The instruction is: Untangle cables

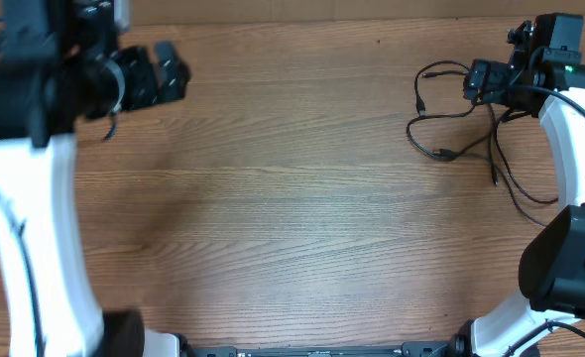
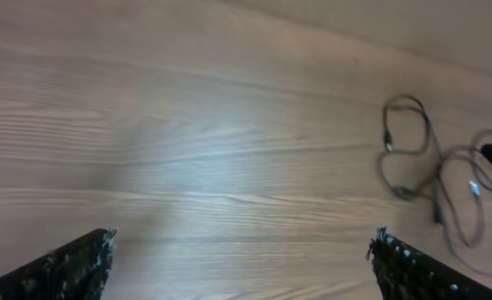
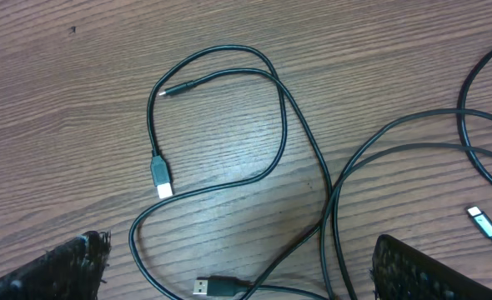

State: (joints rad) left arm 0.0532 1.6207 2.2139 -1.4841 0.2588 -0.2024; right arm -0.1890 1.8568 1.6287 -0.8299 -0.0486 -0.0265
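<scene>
Cables (image 1: 443, 154) lie in a loose tangle on the far right part of the wooden table (image 1: 292, 198), right under and beside the right gripper (image 3: 239, 243). From where I stand they look like thin black cords, round and smooth with a dull sheen. They bend in soft open loops that cross over one another, not in a tight knot. One strand curls into a rounded loop and ends in a flat rectangular plug with a silver tip (image 3: 162, 175), lying inside that loop. A much slimmer plug end (image 3: 175, 90) sits at the top of the same loop. Lower down, another flat plug (image 3: 211, 287) shows a yellowish metal tip, and off to the right a small silver-tipped end (image 3: 479, 218) rests on the wood. Several longer strands sweep away toward the right edge of the table.

The tabletop is light brown with long streaky grain and a faint shine. Both grippers have dark fingers with a rough, speckled surface. The right gripper hangs above the tangle with its jaws spread wide and nothing between them. The left gripper (image 2: 242, 242) hangs over bare wood on the far left, well apart from the cords, its jaws also spread wide and empty.
</scene>
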